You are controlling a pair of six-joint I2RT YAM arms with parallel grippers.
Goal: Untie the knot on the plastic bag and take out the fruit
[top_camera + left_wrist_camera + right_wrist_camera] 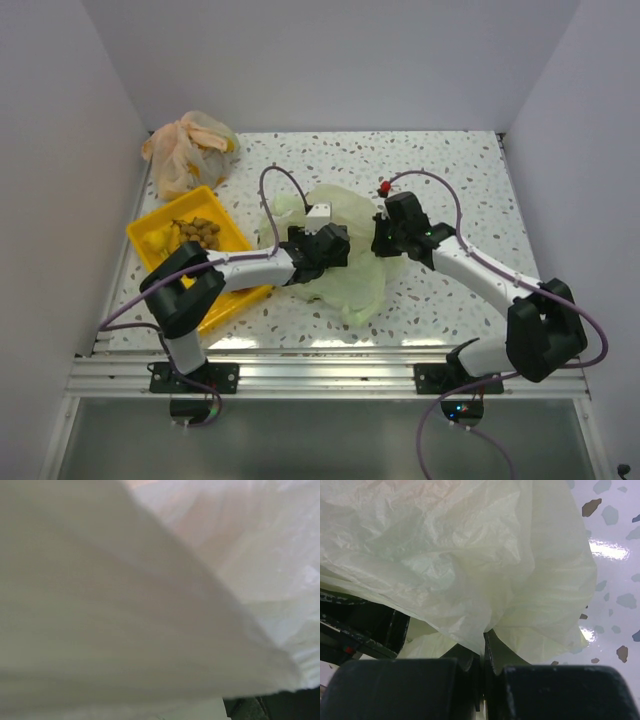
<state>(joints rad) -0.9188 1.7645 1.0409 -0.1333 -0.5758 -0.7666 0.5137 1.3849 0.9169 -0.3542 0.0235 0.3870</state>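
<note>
The pale green plastic bag (pixel 352 212) lies crumpled in the middle of the table between my two grippers. My right gripper (pixel 381 238) is shut on a fold of the bag's right edge; in the right wrist view the jaws (pixel 482 641) pinch the thin plastic (pixel 460 555). My left gripper (pixel 333 246) is pushed into the bag's left side. The left wrist view is filled with blurred plastic (pixel 125 620) and its fingers are hidden. A yellow banana (pixel 158 238) and a cluster of small brown fruits (pixel 199 231) lie in the yellow tray (pixel 165 208). Other fruit is not in view.
An orange-beige plastic bag (pixel 186 150) sits at the back left behind the tray. A small red item (pixel 384 186) lies by the right arm's cable. White walls close in the table on three sides. The left arm's dark body (pixel 365 625) shows in the right wrist view.
</note>
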